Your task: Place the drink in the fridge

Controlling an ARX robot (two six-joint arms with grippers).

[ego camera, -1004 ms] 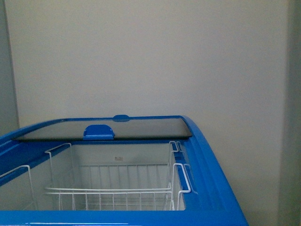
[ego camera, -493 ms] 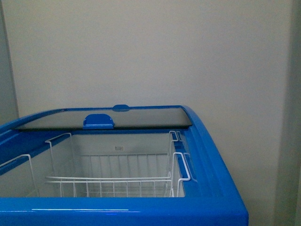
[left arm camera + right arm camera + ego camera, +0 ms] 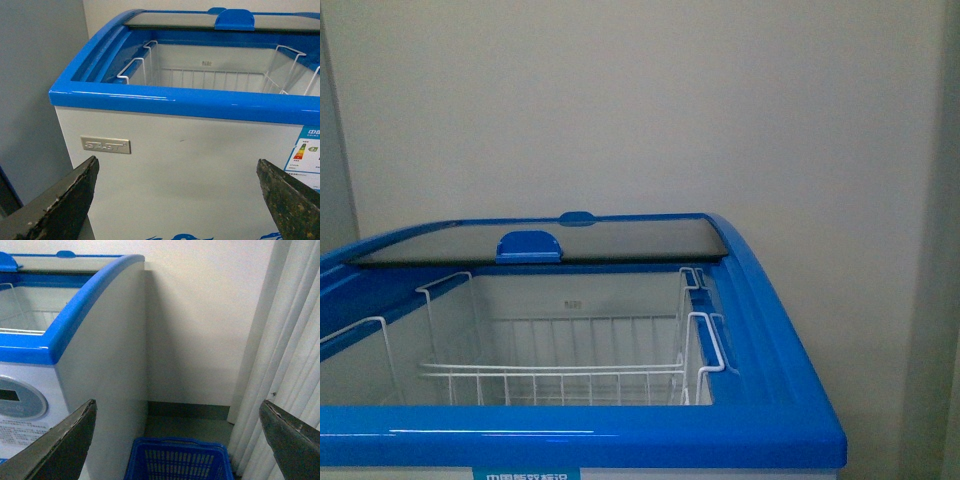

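The fridge is a white chest cooler with a blue top rim; its near half stands open and a white wire basket hangs inside, with nothing in it that I can see. A glass lid with a blue handle covers the far half. The fridge also shows in the left wrist view and the right wrist view. My left gripper is open and empty, facing the fridge's white front. My right gripper is open and empty, beside the fridge's right side. The drink is out of view.
A blue plastic crate stands on the floor right of the fridge, below my right gripper. A white curtain hangs further right. A plain wall is behind the fridge. A grey wall stands left of it.
The fridge has risen and shrunk a little in the front view; its front blue rim and a label strip below it now show, so the view has pulled back and down.
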